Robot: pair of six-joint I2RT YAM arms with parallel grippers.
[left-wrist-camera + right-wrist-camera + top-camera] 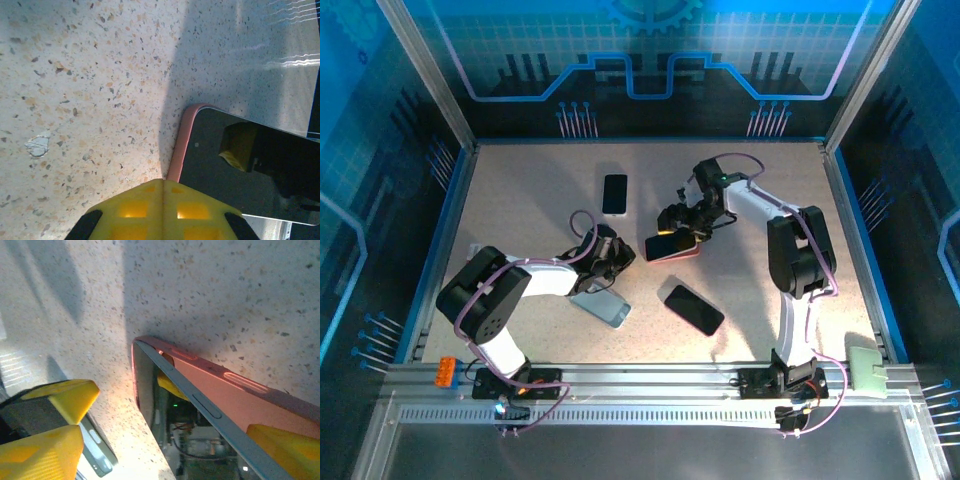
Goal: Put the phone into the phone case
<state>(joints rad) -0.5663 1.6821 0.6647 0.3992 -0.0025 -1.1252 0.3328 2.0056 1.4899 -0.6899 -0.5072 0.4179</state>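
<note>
A dark phone (665,245) lies tilted in a pink phone case (682,254) at mid-table. In the right wrist view the phone's grey edge (205,405) stands lifted off the pink case (240,400) along one long side, while its far corner sits inside. My right gripper (685,225) straddles both, open (165,445). One of its fingers (285,450) rests by the case's back and the other stands clear of the screen. My left gripper (613,252) is shut, empty (162,187), its tip right at the case's corner (182,145).
A black phone (615,193) lies at the back, another black one (693,309) in front of the right arm. A pale blue case (601,304) lies under the left arm. An orange block (446,372) and a pale green item (866,371) sit on the front rail.
</note>
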